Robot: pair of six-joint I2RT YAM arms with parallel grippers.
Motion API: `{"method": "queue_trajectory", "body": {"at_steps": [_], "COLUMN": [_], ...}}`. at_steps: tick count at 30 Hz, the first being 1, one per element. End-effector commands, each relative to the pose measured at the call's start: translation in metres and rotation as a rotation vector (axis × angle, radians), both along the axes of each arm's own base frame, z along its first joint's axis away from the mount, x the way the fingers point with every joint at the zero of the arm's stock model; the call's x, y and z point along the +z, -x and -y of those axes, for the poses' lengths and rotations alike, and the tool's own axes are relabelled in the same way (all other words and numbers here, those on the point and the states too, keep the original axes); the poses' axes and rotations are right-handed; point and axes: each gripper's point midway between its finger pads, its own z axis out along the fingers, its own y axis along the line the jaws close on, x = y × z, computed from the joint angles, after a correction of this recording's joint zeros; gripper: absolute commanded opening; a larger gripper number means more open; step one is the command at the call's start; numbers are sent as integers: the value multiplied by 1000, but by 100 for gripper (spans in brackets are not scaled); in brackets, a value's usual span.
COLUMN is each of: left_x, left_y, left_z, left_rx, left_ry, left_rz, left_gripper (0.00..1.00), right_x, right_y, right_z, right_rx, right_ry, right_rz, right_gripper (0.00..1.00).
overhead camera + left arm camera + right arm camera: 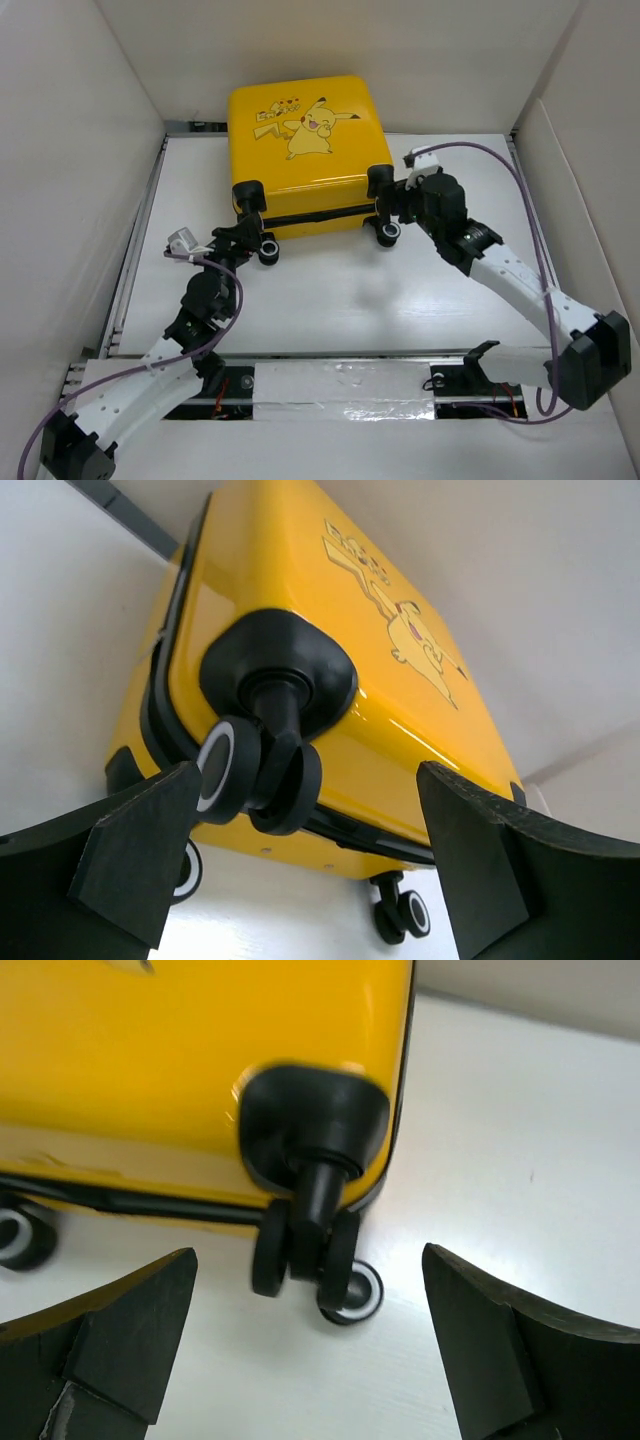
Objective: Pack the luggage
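The luggage lies flat and closed at the far middle of the desk, cartoon face up, its far edge close to the back wall and its wheeled end towards me. I judge it stiff and fairly light for its bulk. The yellow shell is hard and glossy with rounded corners, so pads would likely skid on the broad face, and the body is too wide for either tool to span. The sensible places to take hold look like the black parts: the moulded corner caps and the short stems of the twin wheels, or the dark band running along the near side where the two halves meet. The near-left wheel and the near-right wheel are smooth black plastic with pale rims; they swivel, I expect, so a grip there could twist. On the smooth white desk the case should slide rather than tip if pushed low. The left tool sits just before the left wheel, fingers spread wide and holding nothing; the right tool faces the right wheel, equally wide apart and empty.
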Motion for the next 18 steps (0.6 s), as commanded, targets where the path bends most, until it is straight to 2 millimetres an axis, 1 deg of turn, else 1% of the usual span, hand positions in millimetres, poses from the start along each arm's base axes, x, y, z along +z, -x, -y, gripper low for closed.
{"method": "queue_trajectory", "body": {"at_steps": [1,2,3,4,5,6,7,8,9,10,11,12,13,14,15,16,17,18], "left_x": [16,14,12,12,10,10,10,9,6,4,3,-1,-3,-6,-6,-6,-1,-3], "left_y": [4,5,4,3,3,-1,-2,-4,-9,-12,-14,-18,-21,-26,-28,-30,-32,-37], "left_z": [-18,-17,-16,-18,-14,-16,-15,-12,-17,-19,-13,-12,-13,-13,-13,-12,-7,-5], "left_rx": [74,70,66,72,50,55,46,30,44,45,4,-7,-17,-36,-44,-60,-100,-114], "left_ry": [20,9,1,-7,-21,-32,-42,-47,-53,-58,-50,-53,-49,-48,-47,-51,-53,-64], "left_rz": [8,-2,-9,-16,-24,-29,-32,-37,-49,-53,-52,-68,-71,-78,-79,-78,-55,-66], "left_gripper": [88,89,90,90,90,90,90,90,91,91,91,91,91,91,91,91,91,91], "right_x": [-21,-31,-34,-36,-38,-37,-38,-31,-35,-33,-24,-21,-30,-25,-27,-26,-26,-26], "right_y": [-9,-16,-22,-28,-33,-39,-43,-50,-51,-54,-59,-60,-52,-50,-44,-29,-19,-10], "right_z": [6,1,0,-2,-4,-9,-12,-13,-15,-12,-15,-12,-10,-10,-7,0,6,12], "right_rx": [48,68,74,89,115,138,143,142,147,138,139,130,134,122,115,114,102,88], "right_ry": [127,125,116,109,97,88,82,62,54,44,16,-7,-15,-60,-69,-71,-74,-86], "right_rz": [-60,-84,-88,-88,-101,-109,-105,-73,-70,-53,7,26,24,44,41,50,54,55], "right_gripper": [100,100,100,100,100,100,98,91,87,79,54,42,30,8,2,0,0,0]}}
